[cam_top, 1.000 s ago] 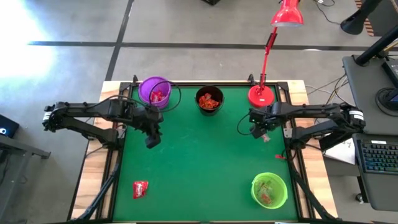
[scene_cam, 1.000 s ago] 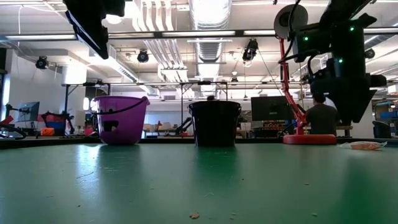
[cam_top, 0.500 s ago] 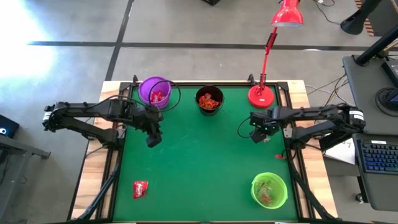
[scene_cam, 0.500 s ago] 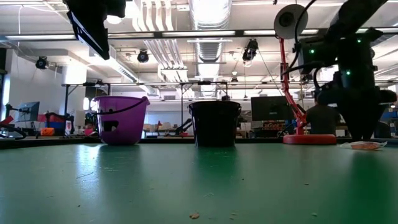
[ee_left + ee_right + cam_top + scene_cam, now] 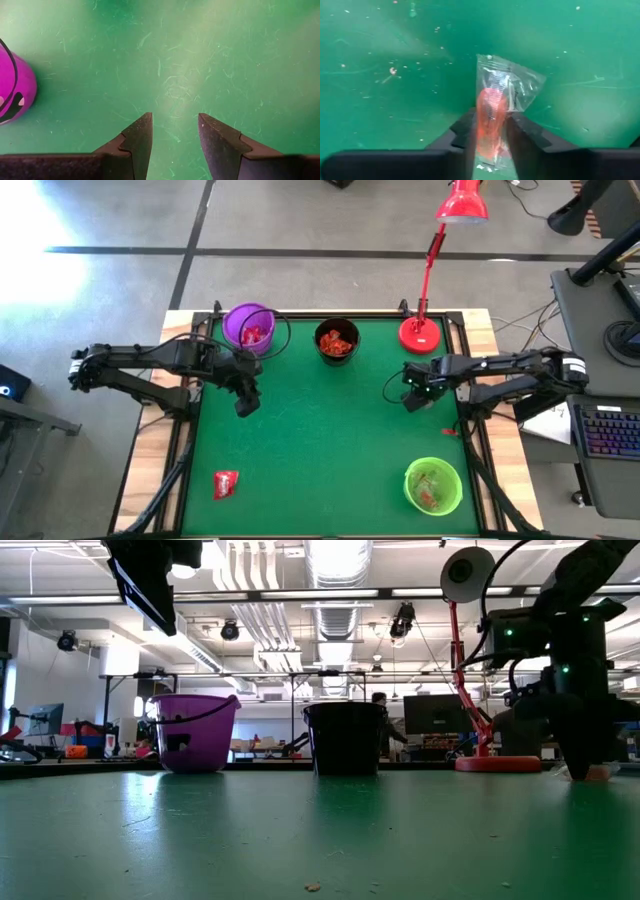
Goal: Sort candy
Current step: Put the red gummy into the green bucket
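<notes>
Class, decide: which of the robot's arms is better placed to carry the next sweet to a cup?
Right. The right gripper has its fingers around a clear-wrapped orange candy; the left gripper hangs open, holding nothing.

A green-topped table (image 5: 330,440) was seen, framed in pale wood. A black cup (image 5: 337,340) stood at its far edge and is taken as the landmark. A purple cup (image 5: 249,326) stood to its left, and the round red base of a desk lamp (image 5: 419,335) to its right. A green cup (image 5: 434,486) was placed well toward the near right from it. A red-wrapped candy (image 5: 226,483) lay well toward the near left. A clear-wrapped orange candy (image 5: 495,117) lay on the felt near the lamp base.
</notes>
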Robot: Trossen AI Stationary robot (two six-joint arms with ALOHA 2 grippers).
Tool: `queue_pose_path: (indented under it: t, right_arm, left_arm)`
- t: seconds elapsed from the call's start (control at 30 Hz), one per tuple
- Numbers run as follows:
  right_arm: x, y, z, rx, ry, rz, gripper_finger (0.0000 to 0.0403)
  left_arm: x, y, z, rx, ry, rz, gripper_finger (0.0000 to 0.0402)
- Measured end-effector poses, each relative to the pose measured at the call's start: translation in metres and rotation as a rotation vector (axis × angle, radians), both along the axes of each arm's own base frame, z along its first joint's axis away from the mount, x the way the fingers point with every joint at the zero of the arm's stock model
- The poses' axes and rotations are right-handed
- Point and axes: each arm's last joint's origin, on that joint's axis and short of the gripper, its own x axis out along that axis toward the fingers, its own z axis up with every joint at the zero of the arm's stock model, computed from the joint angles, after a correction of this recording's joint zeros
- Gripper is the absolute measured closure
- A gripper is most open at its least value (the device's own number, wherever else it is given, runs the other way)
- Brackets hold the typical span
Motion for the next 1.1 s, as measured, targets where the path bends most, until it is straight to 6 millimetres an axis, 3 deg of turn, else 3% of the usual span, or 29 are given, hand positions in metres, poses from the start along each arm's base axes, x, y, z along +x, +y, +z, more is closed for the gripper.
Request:
queue_pose_path:
  t: [0.17,0.43,0.67,0.9,1.1]
  right_arm:
    - [0.009,-0.002,0.011,-0.001,-0.042,0.005,0.0385]
    - [0.027,-0.006,0.039,0.021,-0.129,0.013,0.0389]
    - [0.041,0.000,0.083,0.026,-0.153,0.054,0.0390]
    - [0.054,0.024,0.137,0.007,-0.227,0.091,0.0390]
    - [0.061,0.060,0.165,-0.055,-0.329,0.102,0.0390]
  left_arm:
    - [0.000,0.000,0.000,0.000,0.000,0.000,0.0261]
    - [-0.001,0.000,0.000,0.004,0.010,-0.008,0.0261]
    - [-0.003,0.000,-0.002,0.017,0.041,-0.035,0.0260]
    - [-0.003,0.000,-0.002,0.030,0.042,-0.060,0.0260]
    - [-0.003,0.000,-0.002,0.040,0.045,-0.082,0.0260]
